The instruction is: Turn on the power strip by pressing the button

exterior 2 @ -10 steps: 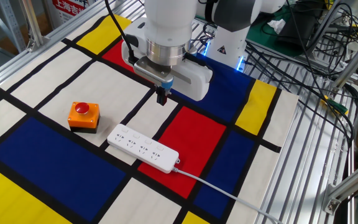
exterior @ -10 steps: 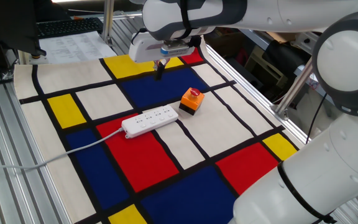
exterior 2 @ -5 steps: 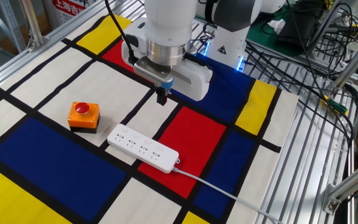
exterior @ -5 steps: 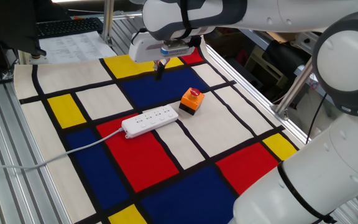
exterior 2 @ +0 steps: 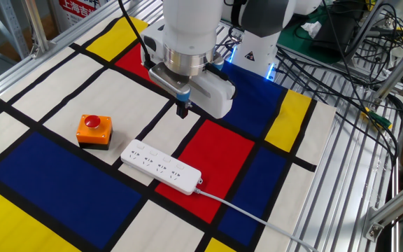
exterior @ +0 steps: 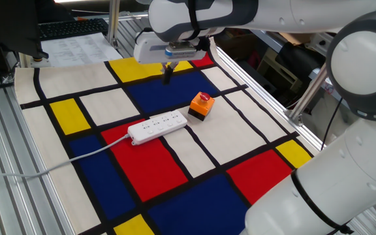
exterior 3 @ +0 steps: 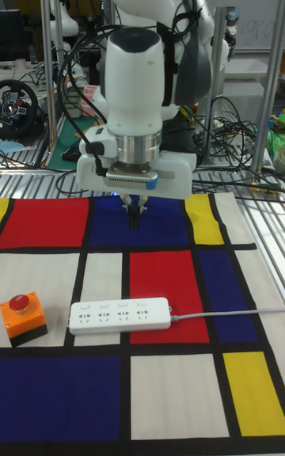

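Observation:
The power strip [exterior: 157, 125] [exterior 2: 161, 166] [exterior 3: 120, 316] lies flat across a red and a white patch of the mat, its pale grey cord [exterior 2: 257, 215] leaving one end. The buttons are white on the white top face, one beside each of the four sockets. My gripper [exterior: 168, 77] [exterior 2: 182, 112] [exterior 3: 134, 221] hangs point-down above the mat, behind the strip and well clear of it. Its dark fingertips are pressed together with nothing between them.
An orange box with a red mushroom button [exterior: 201, 106] [exterior 2: 94, 131] [exterior 3: 21, 317] stands close to the strip's cordless end. Aluminium rails [exterior: 305, 134] frame the colour-block mat. Cables [exterior 2: 348, 56] lie beyond the far side.
The hand has turned slightly about its vertical axis, and the fingertips have shifted only a little. The strip and the orange box have not moved.

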You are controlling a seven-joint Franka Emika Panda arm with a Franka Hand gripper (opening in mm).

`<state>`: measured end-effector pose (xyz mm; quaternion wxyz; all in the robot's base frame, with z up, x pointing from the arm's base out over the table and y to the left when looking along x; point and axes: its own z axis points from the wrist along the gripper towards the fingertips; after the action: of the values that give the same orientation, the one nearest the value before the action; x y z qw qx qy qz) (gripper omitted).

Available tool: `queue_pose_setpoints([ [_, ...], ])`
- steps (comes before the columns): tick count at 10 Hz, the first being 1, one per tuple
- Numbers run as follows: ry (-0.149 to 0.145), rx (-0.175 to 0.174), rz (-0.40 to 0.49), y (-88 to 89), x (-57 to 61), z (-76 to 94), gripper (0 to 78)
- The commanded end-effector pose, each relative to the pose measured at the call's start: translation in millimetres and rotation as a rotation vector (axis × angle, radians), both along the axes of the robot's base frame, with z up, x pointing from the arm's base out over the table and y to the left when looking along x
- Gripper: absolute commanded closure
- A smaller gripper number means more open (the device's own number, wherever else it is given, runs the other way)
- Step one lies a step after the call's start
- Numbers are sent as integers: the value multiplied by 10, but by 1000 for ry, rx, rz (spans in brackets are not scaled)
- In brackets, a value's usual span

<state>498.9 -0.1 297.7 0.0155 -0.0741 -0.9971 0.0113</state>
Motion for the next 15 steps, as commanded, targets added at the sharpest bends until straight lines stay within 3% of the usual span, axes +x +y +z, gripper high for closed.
queue_pose_setpoints([
  [1,9,-4,-2,-1,7,9,776],
  [15,7,5,0,16,12,-67,776],
])
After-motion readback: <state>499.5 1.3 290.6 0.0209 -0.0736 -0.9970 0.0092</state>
